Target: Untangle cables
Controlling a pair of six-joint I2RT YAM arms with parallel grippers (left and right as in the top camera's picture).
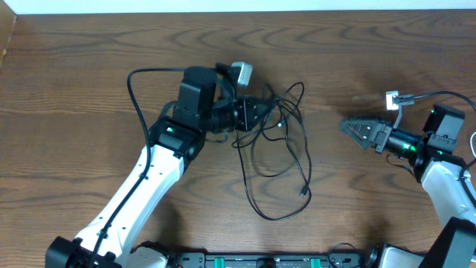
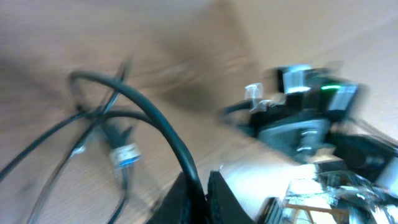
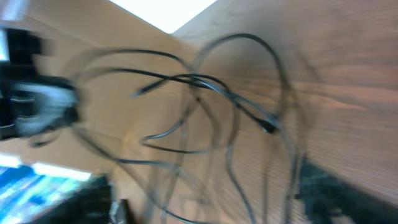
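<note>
Cables, thin, black and flexible (image 1: 275,123), hang in a loose tangle of rounded loops from the left gripper, above the centre of the brown wood-grain table (image 1: 89,45). Left gripper (image 1: 255,113): jaws fully closed, pinching one smooth black strand inside the tangle. Right gripper (image 1: 352,129): fingers spread wide, holding nothing, well apart from the tangle on its right side.

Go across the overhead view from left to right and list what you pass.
left arm → left gripper, at the tangle's left edge → black cables → bare wood of the table → right gripper → right arm
</note>
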